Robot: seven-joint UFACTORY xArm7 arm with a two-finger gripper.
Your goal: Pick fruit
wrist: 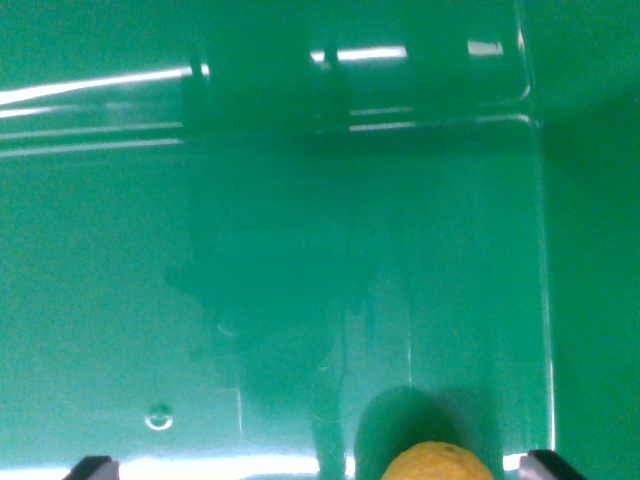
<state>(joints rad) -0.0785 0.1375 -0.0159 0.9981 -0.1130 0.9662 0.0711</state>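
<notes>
One yellow fruit (pixel 437 461) in one green bin (pixel 300 250)

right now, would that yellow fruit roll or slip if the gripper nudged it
Likely yes. The fruit shows a rounded top, so it would probably roll. The green bin floor is glossy with reflections, so it may slide too. Its skin looks dimpled, which could help grip.

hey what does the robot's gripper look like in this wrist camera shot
Very little of the gripper shows. Only two dark, nearly black fingertips poke into the bottom edge of the wrist view, one near the left corner and one near the right, each with an angular, blocky outline. No cables, markings or arm body are visible.
</notes>
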